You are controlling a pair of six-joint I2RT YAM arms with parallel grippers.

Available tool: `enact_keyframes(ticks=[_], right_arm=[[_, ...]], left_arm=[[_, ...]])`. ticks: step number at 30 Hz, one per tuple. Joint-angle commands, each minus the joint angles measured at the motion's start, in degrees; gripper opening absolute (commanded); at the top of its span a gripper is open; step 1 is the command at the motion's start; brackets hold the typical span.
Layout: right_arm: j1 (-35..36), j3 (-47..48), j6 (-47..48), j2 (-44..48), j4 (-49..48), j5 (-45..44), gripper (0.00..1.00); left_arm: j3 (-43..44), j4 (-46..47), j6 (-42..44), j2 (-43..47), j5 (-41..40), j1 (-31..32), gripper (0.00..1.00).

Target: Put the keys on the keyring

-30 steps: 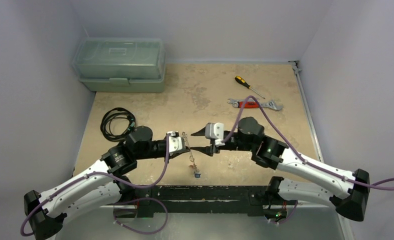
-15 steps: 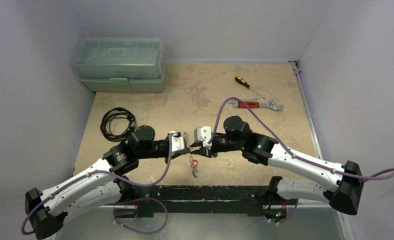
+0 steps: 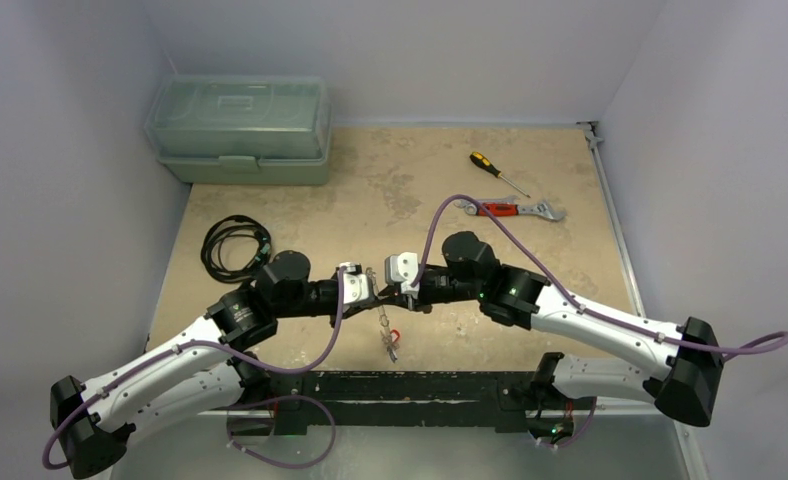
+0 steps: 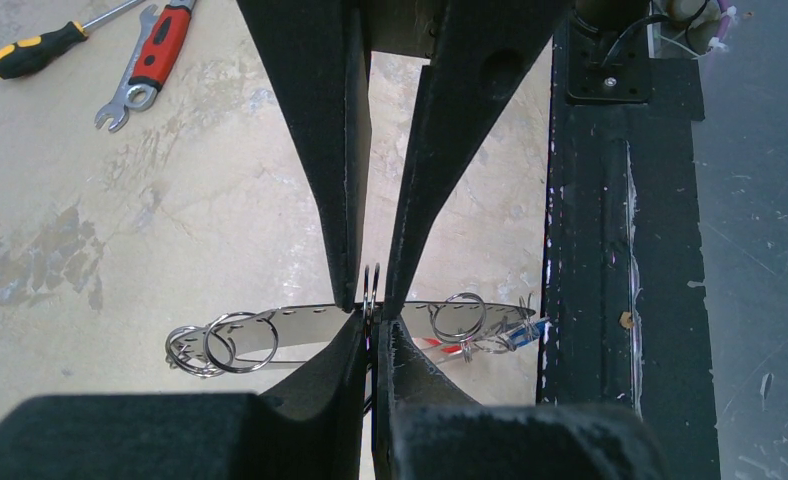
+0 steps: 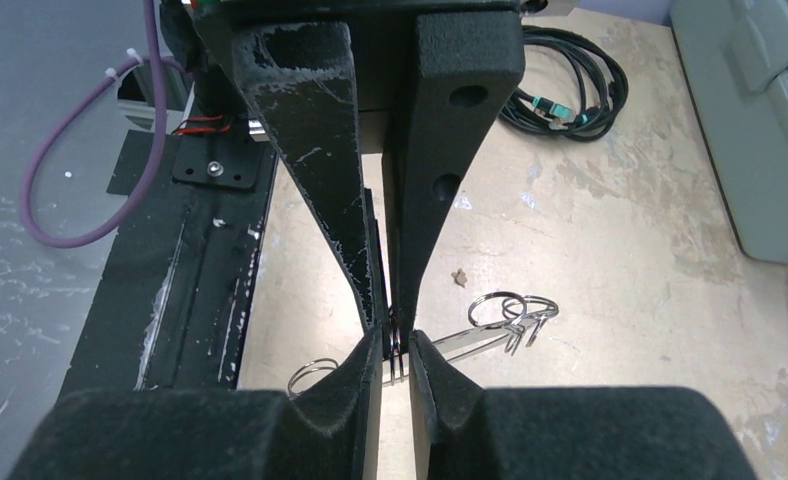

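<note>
top external: fixed, high and well behind left pincer (image 3: pixel 378 295) and right pincer (image 3: pixel 395 297), looking down over the whole surface (image 3: pixel 390 170); far off.
left wrist: tight behind left pincer, sighting past its tips at right pincer.
right wrist: mirrored, facing left pincer.
shared: tip-to-tip meeting point, all three views.

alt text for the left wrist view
The left gripper pinches the keyring, seen edge-on at centre; the right gripper flanks it from the top of frame. Behind hang small rings and keys with blue and red tags; a wrench and screwdriver lie top left.
</note>
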State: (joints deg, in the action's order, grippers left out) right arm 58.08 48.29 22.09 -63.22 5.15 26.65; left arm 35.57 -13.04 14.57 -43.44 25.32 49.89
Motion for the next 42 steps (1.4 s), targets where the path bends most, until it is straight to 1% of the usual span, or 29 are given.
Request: enact_keyframes(ticks=[1, 5, 9, 14, 15, 16, 18, 19, 20, 21, 22, 23, 24, 28, 31, 35, 37, 39, 42], right_arm=[[0.10, -0.27, 0.80, 0.37, -2.33, -0.71, 0.17], [0.11, -0.48, 1.02, 0.36, -2.81, -0.83, 0.11], [0.10, -1.34, 1.87, 1.19, -4.36, -0.20, 0.01], [0.14, -2.10, 3.22, 2.23, -4.97, 0.61, 0.00], [0.11, -2.15, 3.23, 2.41, -4.97, 0.59, 0.00], [0.10, -2.35, 3.23, 2.67, -5.76, 0.71, 0.00], [0.10, -2.70, 3.07, 3.47, -7.87, 1.38, 0.00], [0.10, -3.24, 2.58, 4.14, -9.54, 1.26, 0.00], [0.10, -4.32, 1.82, 5.16, -12.10, 0.76, 0.00], [0.10, -5.73, 1.22, 6.33, -15.04, 0.25, 0.00], [0.10, -7.37, 0.57, 7.68, -17.97, -0.06, 0.00], [0.10, -9.00, -0.37, 8.88, -21.46, 0.31, 0.00], [0.10, -10.82, -1.52, 10.19, -25.06, 0.94, 0.00], [0.10, -17.56, -7.07, 13.95, -40.49, 1.20, 0.00], [0.10, -22.14, -11.78, 14.92, -54.10, 0.99, 0.00], [0.10, -26.54, -18.46, 14.51, -68.94, 1.83, 0.00], [0.10, -28.40, -22.77, 13.07, -78.67, 2.22, 0.00], [0.10, -30.28, -27.60, 11.29, -88.21, 1.23, 0.00], [0.10, -31.93, -31.64, 7.93, -99.54, -0.70, 0.00]], left_arm=[[2.84, 2.05, -0.11, 0.36, 1.39, -0.21, 0.00], [2.75, 2.05, -0.22, 0.37, 1.41, -0.20, 0.00], [2.74, 2.14, -0.22, 0.37, 1.42, -0.23, 0.00], [3.29, 2.24, -0.65, 0.95, 1.27, -0.23, 0.00], [3.50, 2.31, -0.71, 1.11, 1.38, -0.23, 0.06], [3.61, 2.40, -0.83, 1.49, 1.34, -0.23, 0.16], [3.43, 3.08, -0.99, 2.90, 0.80, -0.23, 0.29], [2.86, 3.81, -1.06, 4.00, -0.36, -0.23, 0.38], [2.16, 4.71, -1.29, 5.36, -2.06, -0.23, 0.53], [1.30, 5.97, -1.41, 7.76, -4.25, -0.30, 0.73], [0.22, 7.42, -1.46, 9.91, -6.20, -0.26, 0.83], [-0.97, 9.07, -1.49, 11.92, -7.73, -0.39, 0.88], [-2.42, 10.93, -1.53, 14.15, -8.40, -0.45, 0.90], [-7.00, 18.31, -2.47, 19.89, -5.91, -0.67, 0.95], [-6.79, 18.32, -2.03, 19.21, -2.23, -0.74, 0.97], [-5.90, 18.35, -2.07, 16.16, 3.37, -0.76, 0.92], [-5.60, 18.82, -2.56, 14.92, 6.03, -0.71, 0.84], [-5.24, 18.80, -2.94, 13.81, 8.96, -0.76, 0.78], [-5.33, 19.61, -3.72, 13.04, 10.50, -0.74, 0.76]])
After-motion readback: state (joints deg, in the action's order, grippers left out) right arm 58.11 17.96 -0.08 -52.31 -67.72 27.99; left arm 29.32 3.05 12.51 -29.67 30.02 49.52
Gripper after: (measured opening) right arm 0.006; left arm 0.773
